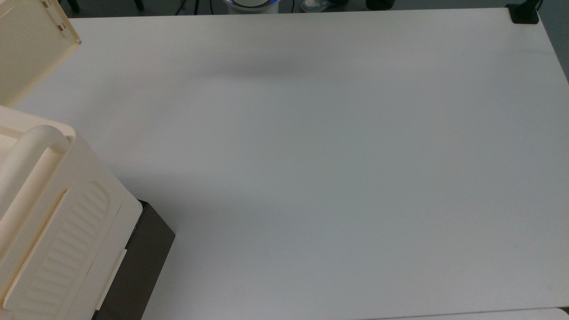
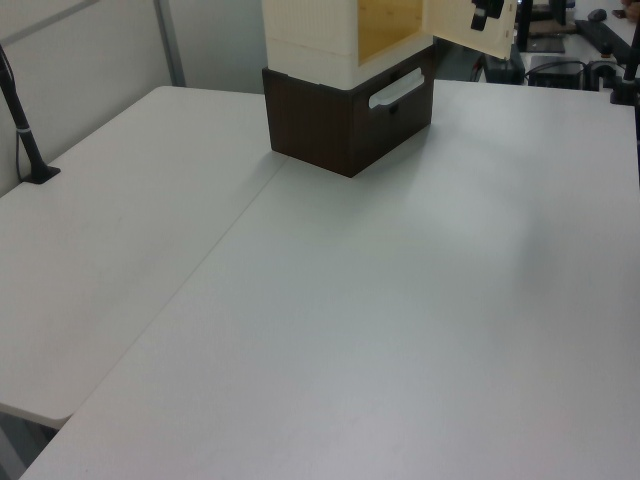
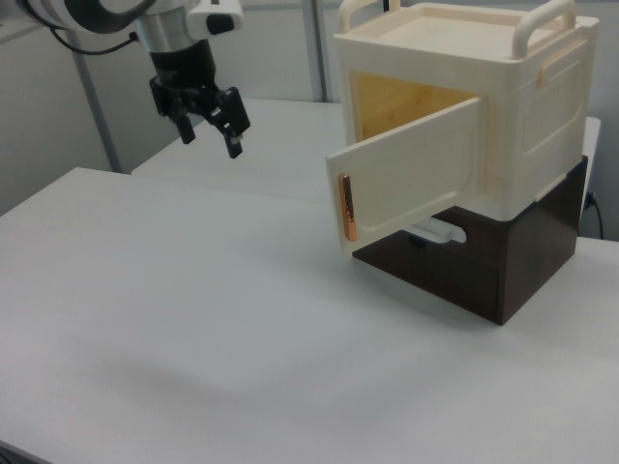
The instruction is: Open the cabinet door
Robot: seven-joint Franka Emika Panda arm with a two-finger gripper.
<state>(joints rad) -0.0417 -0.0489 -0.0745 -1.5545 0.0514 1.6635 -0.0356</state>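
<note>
The cream cabinet point(image 3: 503, 87) stands on a dark brown box point(image 3: 484, 266). Its cabinet door point(image 3: 416, 174) is swung wide open, with a copper strip along its free edge and the yellowish inside showing. My gripper point(image 3: 211, 142) hangs in the air well off to the right view's left of the door, open, with nothing between its black fingers. In the top view the cabinet point(image 1: 53, 222) fills the lower left and the door point(image 1: 26, 49) juts out at the upper left. The left view shows the door point(image 2: 470, 30) at the top edge with a dark fingertip point(image 2: 481, 12) in front of it.
The white table point(image 1: 333, 178) spreads bare across the top view. The brown box point(image 2: 340, 125) carries a white drawer handle point(image 2: 395, 92). A black clamp point(image 1: 523, 13) sits at the far right corner, and a black post point(image 2: 25, 135) stands at the left view's left.
</note>
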